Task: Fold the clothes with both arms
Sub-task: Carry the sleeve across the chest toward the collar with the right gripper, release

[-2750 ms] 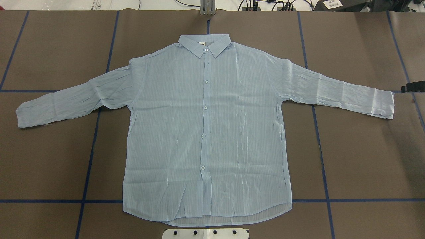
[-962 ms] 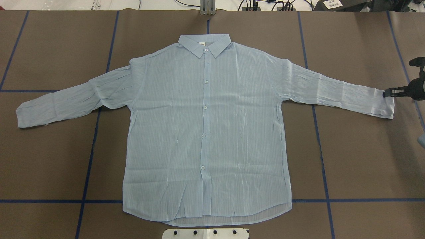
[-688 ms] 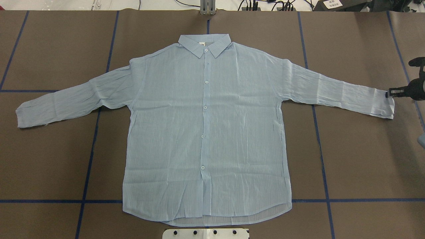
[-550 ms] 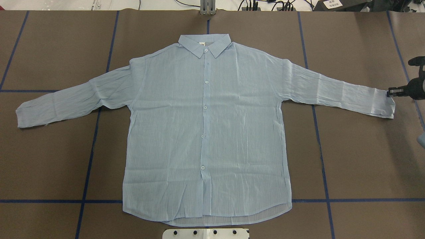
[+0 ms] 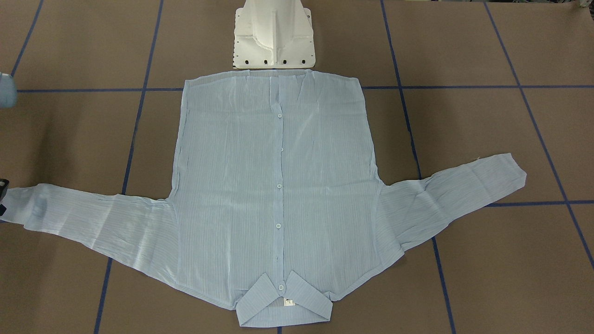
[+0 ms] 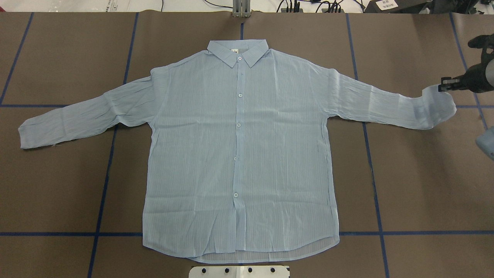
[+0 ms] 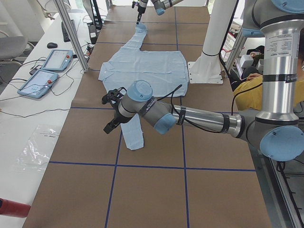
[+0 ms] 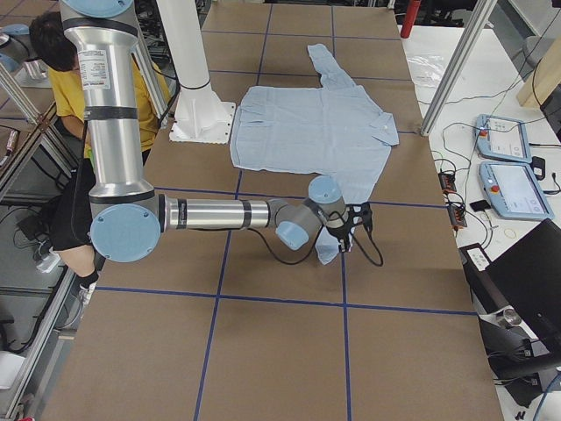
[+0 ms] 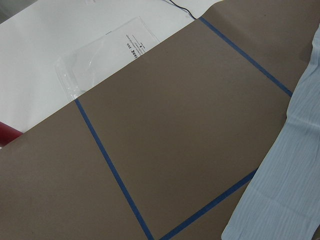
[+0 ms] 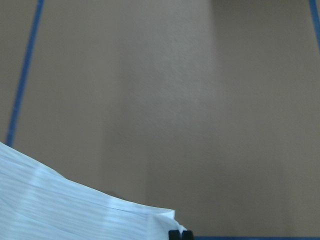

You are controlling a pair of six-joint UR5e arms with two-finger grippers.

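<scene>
Brown table (image 6: 417,185), and a light-blue shirt (image 6: 239,154) lies flat on it, buttons up. It's thin, limp cloth (it will sag), so take it by the cuffs and hems. Right gripper (image 6: 444,85) pinches the right cuff (image 6: 438,103) clear of the table. Left gripper (image 7: 109,113) hovers by the other sleeve; it's open and empty.

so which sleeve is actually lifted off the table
The right sleeve: the right hand pinches its cuff, which curls up off the table. The left sleeve lies flat.
</scene>
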